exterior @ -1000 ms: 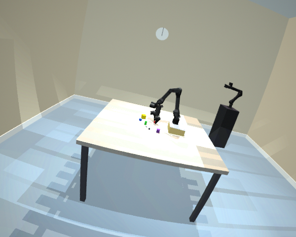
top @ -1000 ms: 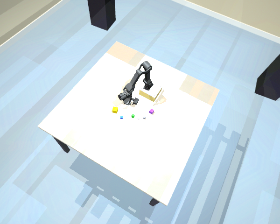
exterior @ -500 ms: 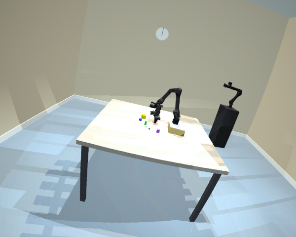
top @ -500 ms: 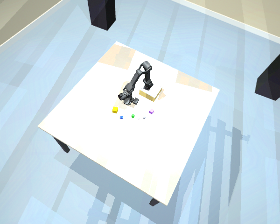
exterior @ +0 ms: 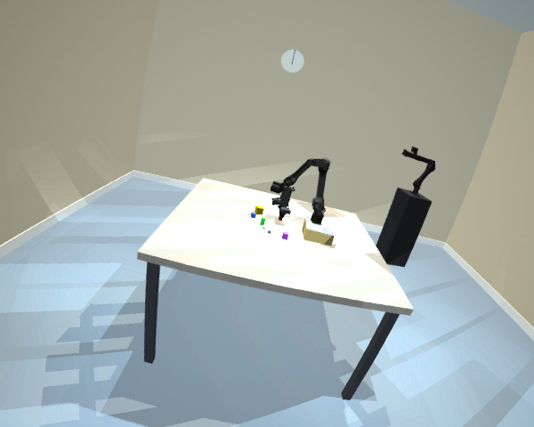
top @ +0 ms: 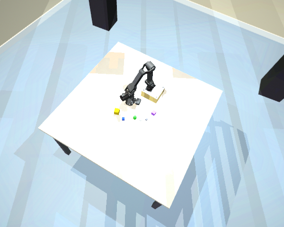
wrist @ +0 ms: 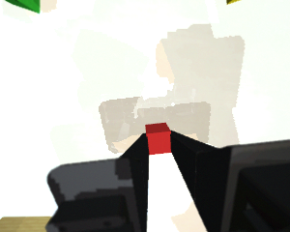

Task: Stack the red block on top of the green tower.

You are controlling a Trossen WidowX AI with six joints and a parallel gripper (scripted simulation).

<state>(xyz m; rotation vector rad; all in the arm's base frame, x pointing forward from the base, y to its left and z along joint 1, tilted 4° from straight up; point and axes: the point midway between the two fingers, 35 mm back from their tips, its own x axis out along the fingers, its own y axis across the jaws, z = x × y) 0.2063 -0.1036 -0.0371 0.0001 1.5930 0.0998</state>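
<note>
Wrist view: two black fingers of the gripper (wrist: 159, 145) pressed against both sides of a small red cube block (wrist: 158, 138), clamped tight on it (block sits at the fingertips, low over the white table top (wrist: 87, 58)).
Gripper, ext. view: points down at the table, red speck (exterior: 279, 218) visible at its tip; cannot tell if the block touches the surface.
Green tower: small bright green block stack (top: 135, 117), standing upright, near the gripper (top: 131, 102) but apart from it; only a corner (wrist: 23, 5) shows top left in wrist view.
Other blocks, top view: yellow cube (top: 116, 111), blue cube (top: 123, 118), purple cube (top: 153, 113), all spread in a loose arc w/ the tower.
Arm: black jointed arm (top: 139, 78) rising from a tan wooden base box (top: 153, 94), bent over toward the blocks.
</note>
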